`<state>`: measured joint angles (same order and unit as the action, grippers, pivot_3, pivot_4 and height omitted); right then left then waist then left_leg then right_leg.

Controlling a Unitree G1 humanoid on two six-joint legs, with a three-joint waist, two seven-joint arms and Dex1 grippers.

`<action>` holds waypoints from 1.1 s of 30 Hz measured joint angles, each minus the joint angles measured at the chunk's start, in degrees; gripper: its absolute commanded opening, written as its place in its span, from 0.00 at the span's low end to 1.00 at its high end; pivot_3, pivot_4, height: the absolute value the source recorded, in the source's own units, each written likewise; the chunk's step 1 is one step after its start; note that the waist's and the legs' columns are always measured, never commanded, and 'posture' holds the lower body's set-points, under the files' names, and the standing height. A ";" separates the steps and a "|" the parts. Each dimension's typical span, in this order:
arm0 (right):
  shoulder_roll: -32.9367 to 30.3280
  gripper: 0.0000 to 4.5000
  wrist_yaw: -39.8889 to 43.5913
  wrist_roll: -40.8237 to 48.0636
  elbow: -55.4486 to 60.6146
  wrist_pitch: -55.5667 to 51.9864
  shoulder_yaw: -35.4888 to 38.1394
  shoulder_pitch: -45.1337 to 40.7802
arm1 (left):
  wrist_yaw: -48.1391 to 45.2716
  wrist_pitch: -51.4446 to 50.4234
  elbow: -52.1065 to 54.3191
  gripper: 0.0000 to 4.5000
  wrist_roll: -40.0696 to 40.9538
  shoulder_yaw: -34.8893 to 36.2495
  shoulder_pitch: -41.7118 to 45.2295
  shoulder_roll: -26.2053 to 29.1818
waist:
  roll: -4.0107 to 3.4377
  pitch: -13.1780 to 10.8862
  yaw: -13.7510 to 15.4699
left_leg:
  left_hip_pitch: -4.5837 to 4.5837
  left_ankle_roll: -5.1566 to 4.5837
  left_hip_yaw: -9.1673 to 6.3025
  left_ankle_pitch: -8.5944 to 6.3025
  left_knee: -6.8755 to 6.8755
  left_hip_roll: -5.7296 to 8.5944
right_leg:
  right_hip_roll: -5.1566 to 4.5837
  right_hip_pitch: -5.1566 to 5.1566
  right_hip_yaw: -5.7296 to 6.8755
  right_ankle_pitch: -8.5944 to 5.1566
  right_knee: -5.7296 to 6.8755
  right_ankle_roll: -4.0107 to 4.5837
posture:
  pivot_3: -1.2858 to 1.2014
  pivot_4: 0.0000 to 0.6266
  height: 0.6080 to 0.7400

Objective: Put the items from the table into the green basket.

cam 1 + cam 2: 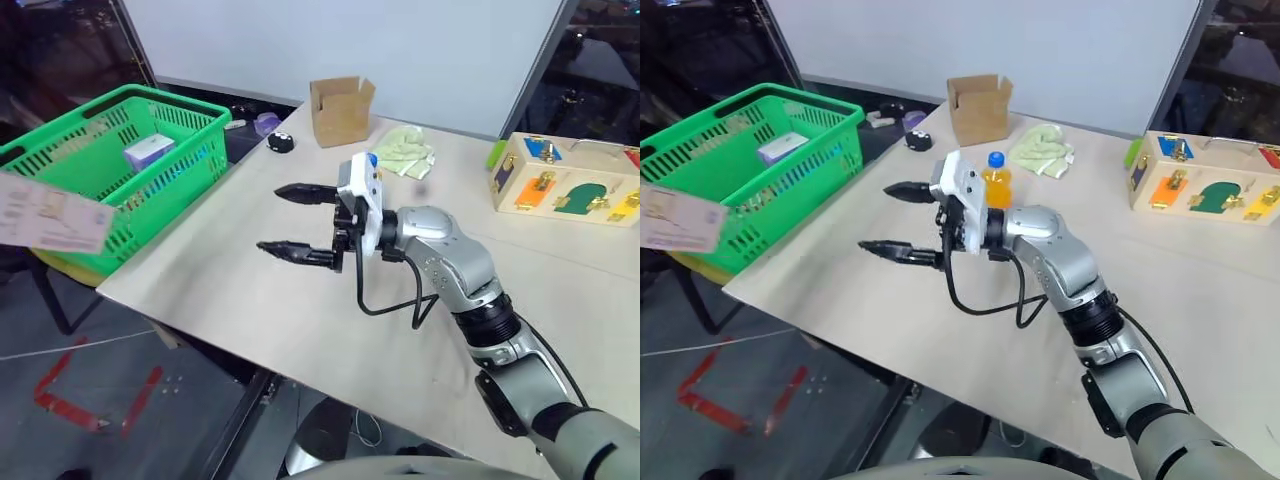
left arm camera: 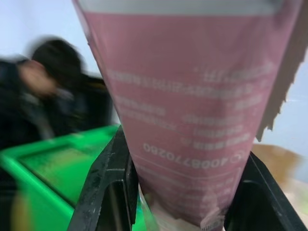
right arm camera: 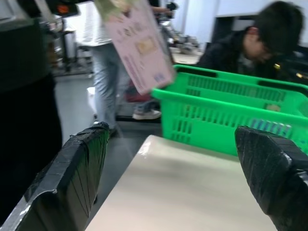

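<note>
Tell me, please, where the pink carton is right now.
The pink carton is in the air at the left edge of the head views, just outside the green basket's near corner, clamped in the left gripper.

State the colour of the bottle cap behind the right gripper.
Blue. The cap tops the orange bottle on the table; the right eye view shows it best.

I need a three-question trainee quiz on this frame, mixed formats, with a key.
1. True or false: the pink carton is clamped in the left end effector.
2. Where is the orange soda bottle? A) in the green basket B) standing on the table behind the right end effector C) in the cardboard box
3. Fill in: the right end effector's fingers are ____.

Key: 1 true; 2 B; 3 open
</note>
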<state>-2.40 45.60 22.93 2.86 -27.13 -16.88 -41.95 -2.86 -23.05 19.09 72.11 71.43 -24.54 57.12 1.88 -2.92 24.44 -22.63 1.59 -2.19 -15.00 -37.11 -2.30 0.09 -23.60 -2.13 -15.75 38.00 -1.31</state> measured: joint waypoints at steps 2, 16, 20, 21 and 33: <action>1.09 0.99 -2.56 -0.05 1.06 -1.72 0.06 -0.35 | -1.47 -0.11 -6.10 0.42 -3.82 -0.08 2.60 3.72 | 0.00 0.00 -0.14 | -0.06 0.04 0.02 -0.01 0.00 -0.02 | 0.00 -0.07 0.04 0.00 -0.01 0.00 | 0.70 0.00 1.00; 3.85 0.99 -13.94 0.10 7.23 -8.42 3.84 -5.13 | -23.93 11.08 -56.19 0.42 -29.52 -32.40 47.81 24.66 | 0.35 0.17 -3.18 | -0.21 0.14 -0.11 0.00 -0.01 -0.09 | -0.01 -0.06 0.49 0.23 0.04 -0.05 | 0.67 0.00 1.00; 3.08 0.99 -14.18 -0.87 7.25 -7.80 3.74 -5.22 | -29.20 14.80 -69.28 0.42 -37.93 -44.65 67.74 23.13 | 0.41 0.20 -4.57 | -0.18 0.16 -0.16 0.03 -0.03 -0.09 | 0.03 -0.02 0.51 0.28 0.18 0.01 | 0.67 0.00 1.00; 2.89 0.99 -14.18 -1.03 7.25 -7.70 3.74 -5.25 | -29.38 15.50 -71.42 0.42 -39.83 -46.12 70.07 22.68 | 0.41 0.20 -4.88 | -0.16 0.17 -0.16 0.04 -0.04 -0.09 | 0.03 -0.02 0.50 0.28 0.24 0.01 | 0.66 0.00 1.00; 1.44 1.00 -12.89 -2.07 7.37 -6.20 3.65 -5.27 | -26.58 22.95 -90.59 0.99 -50.64 -46.23 68.69 16.77 | 0.81 0.41 -13.21 | -0.05 0.33 -0.53 0.15 -0.18 -0.09 | 0.02 -0.04 0.67 0.30 0.91 0.06 | 0.64 0.00 1.00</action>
<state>-0.96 32.71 20.86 10.23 -33.33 -13.23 -47.23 -29.45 -0.10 -71.50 21.48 25.20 44.14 73.89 2.69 -2.51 11.24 -22.67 1.93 -2.72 -14.84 -37.28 -2.39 0.11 -23.64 -1.46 -15.45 38.91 -1.25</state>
